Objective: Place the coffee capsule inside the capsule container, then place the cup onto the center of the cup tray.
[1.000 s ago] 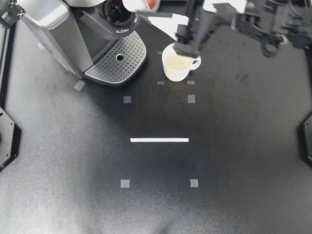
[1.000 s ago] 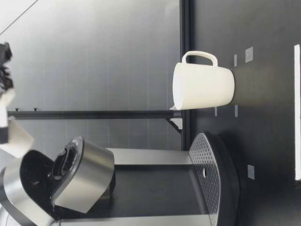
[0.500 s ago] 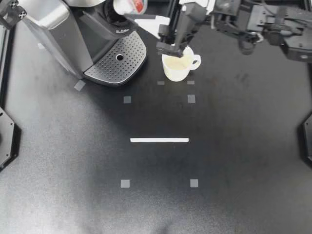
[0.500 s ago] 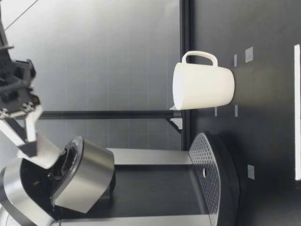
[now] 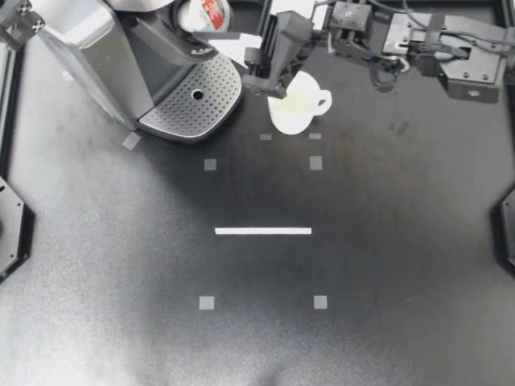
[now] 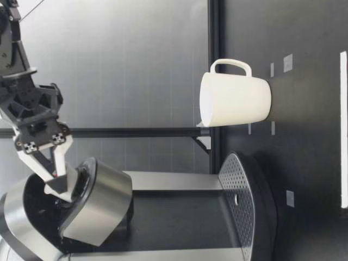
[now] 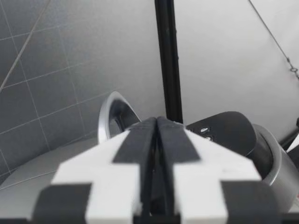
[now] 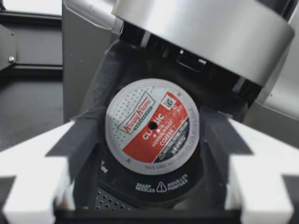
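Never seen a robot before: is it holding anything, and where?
My right gripper holds the coffee capsule, fingers pinching its sides; my left gripper holds nothing.

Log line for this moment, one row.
right gripper: shut on coffee capsule, at capsule container | left gripper: shut, empty | cup: on table, off cup tray

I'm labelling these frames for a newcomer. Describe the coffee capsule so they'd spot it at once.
Start at the big silver coffee machine and find the open black capsule container at its top. The coffee capsule is at its mouth, between the fingers of my right gripper: a small round pod with a red-and-white foil top, unlike the plain white cup beside the machine.
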`<state>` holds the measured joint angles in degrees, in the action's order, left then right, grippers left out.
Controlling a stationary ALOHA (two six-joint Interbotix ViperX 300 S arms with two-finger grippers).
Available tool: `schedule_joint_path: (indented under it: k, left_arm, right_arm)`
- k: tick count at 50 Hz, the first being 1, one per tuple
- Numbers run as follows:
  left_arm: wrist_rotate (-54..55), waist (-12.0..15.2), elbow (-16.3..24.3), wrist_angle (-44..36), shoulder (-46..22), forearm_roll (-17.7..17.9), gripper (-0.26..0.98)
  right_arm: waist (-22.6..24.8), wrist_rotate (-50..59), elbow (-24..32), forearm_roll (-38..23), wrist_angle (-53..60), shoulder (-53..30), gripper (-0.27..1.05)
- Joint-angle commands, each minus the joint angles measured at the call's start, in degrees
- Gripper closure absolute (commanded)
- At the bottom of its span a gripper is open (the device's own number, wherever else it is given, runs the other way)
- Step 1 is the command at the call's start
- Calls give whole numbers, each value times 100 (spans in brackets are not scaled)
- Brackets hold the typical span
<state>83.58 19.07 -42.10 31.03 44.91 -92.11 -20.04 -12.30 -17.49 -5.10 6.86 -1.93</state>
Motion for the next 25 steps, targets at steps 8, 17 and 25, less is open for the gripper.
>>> schedule_joint_path:
  k: [8, 17, 25]
  left_arm:
    - [-9, 18, 62, 9, 9, -26, 60]
    - [0, 18, 53, 9, 18, -26, 60]
    - [9, 18, 35, 9, 18, -26, 60]
  right_arm:
    - [-35, 0, 255, 9, 79, 35, 13]
    - [-26, 0, 272, 9, 141, 26, -11]
    - [18, 9, 220, 9, 149, 79, -10]
